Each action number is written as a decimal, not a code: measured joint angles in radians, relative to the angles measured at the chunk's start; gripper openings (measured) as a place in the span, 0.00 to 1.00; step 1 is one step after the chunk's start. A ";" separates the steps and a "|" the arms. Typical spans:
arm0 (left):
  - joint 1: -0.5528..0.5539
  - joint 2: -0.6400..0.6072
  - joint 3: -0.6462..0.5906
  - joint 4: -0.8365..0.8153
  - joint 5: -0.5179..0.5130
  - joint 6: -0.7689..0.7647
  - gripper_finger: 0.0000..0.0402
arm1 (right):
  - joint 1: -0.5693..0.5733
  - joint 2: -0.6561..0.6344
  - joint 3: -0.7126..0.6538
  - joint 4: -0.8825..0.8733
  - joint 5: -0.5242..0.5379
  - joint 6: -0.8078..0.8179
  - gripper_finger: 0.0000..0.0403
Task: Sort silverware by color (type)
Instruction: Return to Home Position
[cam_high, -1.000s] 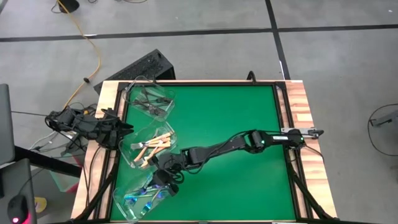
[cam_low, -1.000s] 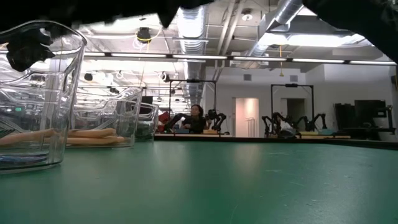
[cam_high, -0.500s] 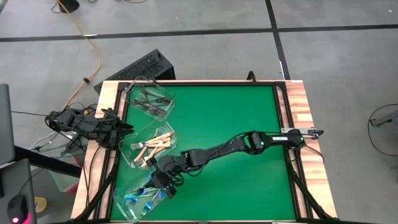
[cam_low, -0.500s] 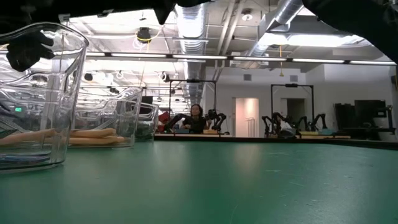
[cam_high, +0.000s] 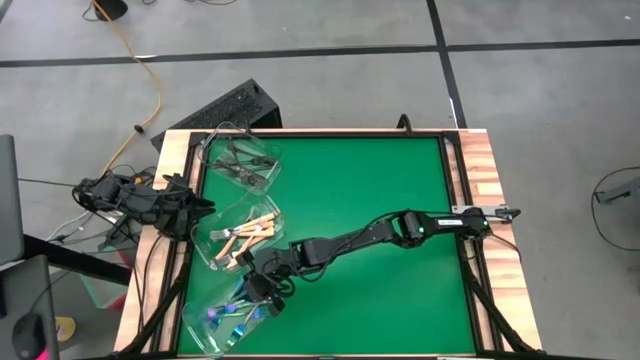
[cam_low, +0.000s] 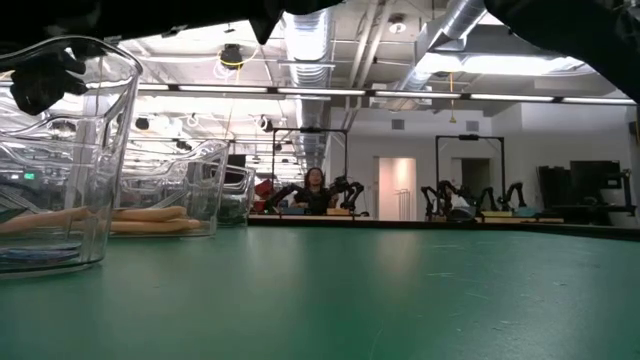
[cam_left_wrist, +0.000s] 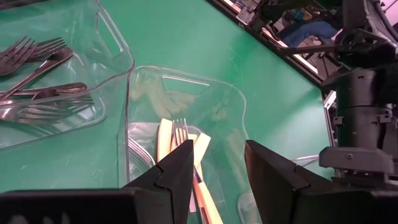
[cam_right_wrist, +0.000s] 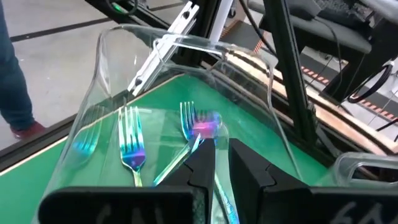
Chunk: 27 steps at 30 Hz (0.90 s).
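Three clear tubs stand along the green mat's left side. The far tub (cam_high: 268, 150) holds dark metal forks (cam_left_wrist: 37, 55). The middle tub (cam_high: 213, 222) holds cream-handled forks (cam_left_wrist: 165, 138). The near tub (cam_high: 196, 326) holds iridescent blue-purple forks (cam_right_wrist: 132, 152). My right gripper (cam_high: 256, 292) reaches over the near tub's rim, its fingers (cam_right_wrist: 202, 163) a narrow gap apart, with one iridescent fork (cam_right_wrist: 206, 124) just ahead of them. My left gripper (cam_left_wrist: 217, 168) waits open at the table's left edge, beside the middle tub, with nothing between its fingers. My right gripper's fingers stand close on either side of an iridescent fork's handle (cam_right_wrist: 221, 190), slanting down into the near tub from the table's right. I cannot tell whether they touch it. The fork's head (cam_right_wrist: 208, 123) lies blurred, low in the tub, pointing away from the fingers.
The rest of the mat (cam_high: 380, 190) to the right of the tubs is bare green. A raised wooden border (cam_high: 480, 170) frames the table. Cables and a dark box (cam_high: 225, 108) lie on the floor beyond the far left corner. In the low view a person (cam_low: 316, 190) sits far behind.
My right gripper has edged slightly toward the near tub. Purple tints now show on fork heads at that tub's left, away from the fingers.
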 joint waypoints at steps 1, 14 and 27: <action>0.000 0.000 0.000 0.000 0.000 0.000 0.32 | 0.000 0.000 0.000 -0.002 0.001 0.002 0.17; 0.000 0.000 0.000 0.000 -0.003 -0.012 0.32 | -0.018 -0.202 0.010 -0.161 0.127 -0.002 0.16; 0.000 0.000 0.000 -0.001 -0.001 -0.050 0.32 | -0.053 -0.469 0.008 -0.389 0.346 0.194 0.16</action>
